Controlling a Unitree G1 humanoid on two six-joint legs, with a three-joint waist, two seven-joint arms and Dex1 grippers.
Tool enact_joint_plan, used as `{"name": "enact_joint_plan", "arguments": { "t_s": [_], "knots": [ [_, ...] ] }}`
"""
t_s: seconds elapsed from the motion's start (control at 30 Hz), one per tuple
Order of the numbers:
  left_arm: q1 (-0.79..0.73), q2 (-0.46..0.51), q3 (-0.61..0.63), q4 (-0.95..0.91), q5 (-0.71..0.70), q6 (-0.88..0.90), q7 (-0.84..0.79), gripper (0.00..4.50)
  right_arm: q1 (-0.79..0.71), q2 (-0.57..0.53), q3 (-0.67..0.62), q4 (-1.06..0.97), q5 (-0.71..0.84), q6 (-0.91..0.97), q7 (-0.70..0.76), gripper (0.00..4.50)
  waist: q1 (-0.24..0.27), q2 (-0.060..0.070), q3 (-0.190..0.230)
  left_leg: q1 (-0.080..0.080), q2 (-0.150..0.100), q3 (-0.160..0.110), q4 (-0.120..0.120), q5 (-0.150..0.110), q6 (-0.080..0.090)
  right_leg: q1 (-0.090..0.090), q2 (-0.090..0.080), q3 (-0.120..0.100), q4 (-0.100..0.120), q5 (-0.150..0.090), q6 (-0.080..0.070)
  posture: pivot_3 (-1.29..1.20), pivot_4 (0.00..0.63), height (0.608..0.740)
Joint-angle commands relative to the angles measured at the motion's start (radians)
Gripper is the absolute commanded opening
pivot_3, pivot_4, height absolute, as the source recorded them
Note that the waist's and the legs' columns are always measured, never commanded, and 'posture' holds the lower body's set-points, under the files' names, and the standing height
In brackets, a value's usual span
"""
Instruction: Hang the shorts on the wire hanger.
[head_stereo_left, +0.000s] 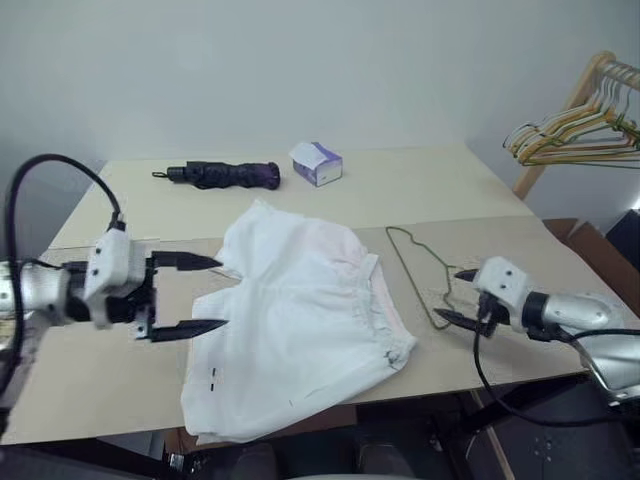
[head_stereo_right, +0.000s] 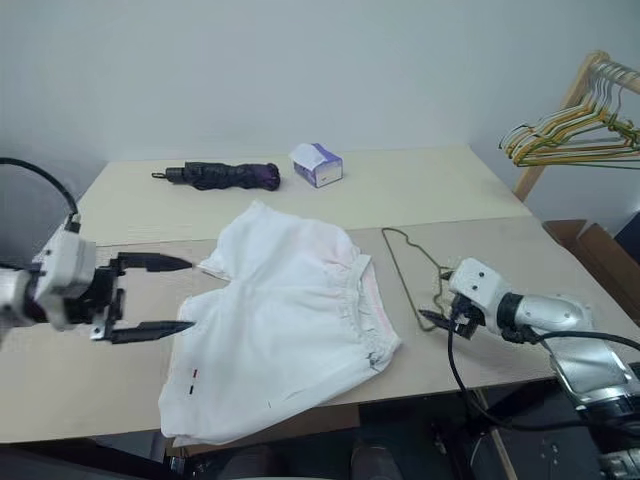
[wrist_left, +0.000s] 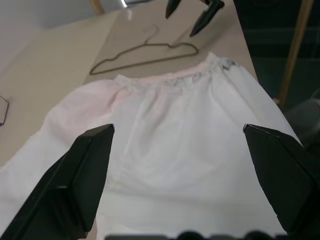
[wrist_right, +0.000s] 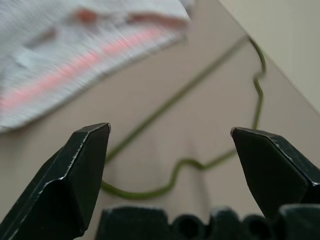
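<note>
A pale wall stood behind a beige tabletop (head_stereo_left: 420, 190) that ran across the middle of the left eye view, with a folded dark umbrella (head_stereo_left: 222, 175) and a small box (head_stereo_left: 316, 163) toward the upper centre and a rack of yellow and green hangers (head_stereo_left: 575, 135) at the upper right edge. The shorts (head_stereo_left: 300, 320) lay flat at centre, one leg hanging over the near edge, and the wire hanger (head_stereo_left: 420, 275) lay just right of the waistband, apparently set out for threading. At the left the left gripper (head_stereo_left: 205, 295) hovered beside the leg hems with fingers spread; at the right the right gripper (head_stereo_left: 455, 297) sat low by the hanger's near end, fingers also spread, holding nothing. In the left wrist view the spread fingers (wrist_left: 75, 185) framed the white cloth, the hanger lying beyond it in the upper centre. In the right wrist view the parted fingers (wrist_right: 75, 175) bracketed a bend in the hanger's wire, probably lining up a pinch.
</note>
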Motion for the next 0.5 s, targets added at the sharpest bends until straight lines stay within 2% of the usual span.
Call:
{"name": "enact_joint_plan", "arguments": {
  "t_s": [0.03,0.13,0.2,0.27,0.37,0.5],
  "knots": [
    [-0.07,-0.042,-0.026,-0.037,0.003,0.041,0.064,4.47,-0.115,0.054,0.041,0.048,-0.069,0.263,-0.075,4.5,-0.005,0.0,0.0,-0.001,0.0,0.0,0.0,0.0,0.0,-0.001,0.0,0.0,0.0,0.001,0.001,-0.05,0.0,0.74],
    [-0.094,-0.066,-0.042,-0.037,0.01,0.053,0.062,4.47,-0.196,0.1,0.078,0.121,-0.109,0.381,-0.09,4.5,-0.007,0.0,0.0,-0.002,0.0,0.0,0.0,0.0,0.0,-0.003,0.001,0.001,0.001,0.001,0.001,-0.05,0.0,0.74],
    [-0.106,-0.079,-0.052,-0.036,0.018,0.055,0.064,4.5,-0.249,0.125,0.102,0.188,-0.126,0.407,-0.069,4.13,-0.007,0.0,0.0,-0.002,0.0,0.0,0.0,0.0,0.0,-0.003,0.001,0.001,0.0,0.001,0.001,-0.05,0.0,0.74],
    [-0.112,-0.09,-0.056,-0.035,0.024,0.055,0.065,4.5,-0.292,0.144,0.117,0.239,-0.14,0.442,-0.06,3.59,-0.006,0.0,0.0,-0.003,-0.001,-0.001,0.0,0.0,0.0,-0.003,0.001,0.001,0.0,0.001,0.001,-0.04,0.0,0.74],
    [-0.116,-0.103,-0.056,-0.034,0.033,0.053,0.069,4.5,-0.325,0.15,0.124,0.271,-0.155,0.465,-0.043,2.55,-0.004,0.0,0.0,-0.003,-0.001,-0.001,0.001,0.0,0.0,-0.002,0.001,0.001,-0.001,0.001,0.001,-0.04,0.0,0.74],
    [-0.113,-0.115,-0.052,-0.037,0.042,0.048,0.077,4.5,-0.328,0.143,0.118,0.26,-0.165,0.481,-0.028,1.0,-0.001,0.0,0.0,-0.004,-0.003,-0.003,0.001,0.0,0.0,-0.002,0.0,0.0,-0.001,0.001,0.002,-0.03,0.0,0.74]
  ]
}}
